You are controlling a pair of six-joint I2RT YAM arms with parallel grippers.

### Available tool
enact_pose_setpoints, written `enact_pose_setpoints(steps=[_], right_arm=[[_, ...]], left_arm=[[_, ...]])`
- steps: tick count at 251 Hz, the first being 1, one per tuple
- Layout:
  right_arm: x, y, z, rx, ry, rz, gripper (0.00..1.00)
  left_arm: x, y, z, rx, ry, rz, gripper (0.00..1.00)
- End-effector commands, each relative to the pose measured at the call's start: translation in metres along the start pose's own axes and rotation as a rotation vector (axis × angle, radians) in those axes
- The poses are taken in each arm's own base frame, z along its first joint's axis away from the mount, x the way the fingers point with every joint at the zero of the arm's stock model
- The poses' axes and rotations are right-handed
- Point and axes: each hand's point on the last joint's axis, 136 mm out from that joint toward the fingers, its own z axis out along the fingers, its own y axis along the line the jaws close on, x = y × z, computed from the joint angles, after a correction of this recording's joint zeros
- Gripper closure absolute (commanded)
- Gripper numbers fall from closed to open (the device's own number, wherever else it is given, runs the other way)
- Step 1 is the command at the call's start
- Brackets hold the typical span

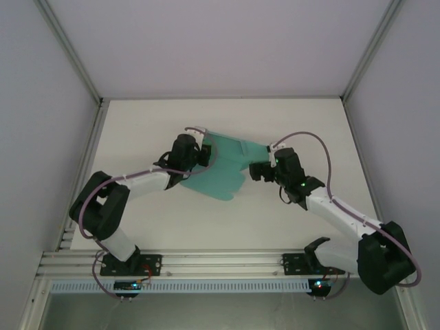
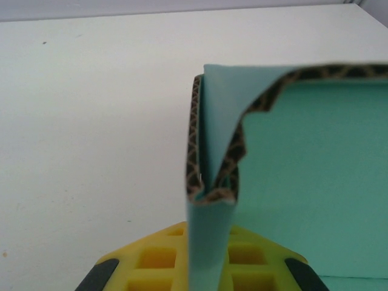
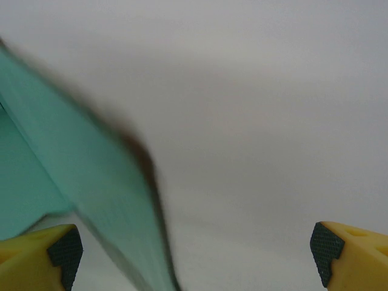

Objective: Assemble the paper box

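While the left gripper (image 1: 199,155) is clamped shut on a folded-up flap of the paper box (image 1: 223,168), the right gripper (image 1: 260,170) hangs wide open at the card's other end, holding nothing. The teal sheet sits mid-desk (image 1: 275,117), a bit toward the far edge. Its long axis runs roughly side to side between the grippers, and a rounded flap points at the near edge. Up close, the pinched flap shows a brown corrugated edge (image 2: 195,145).
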Motion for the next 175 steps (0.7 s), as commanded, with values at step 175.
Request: enact_pose_setpoints(steps=[175], right_arm=[[-0.015, 0.007, 0.001, 0.162, 0.027, -0.041, 0.01]], left_arm=[[0.001, 0.001, 0.008, -0.079, 0.026, -0.007, 1.00]])
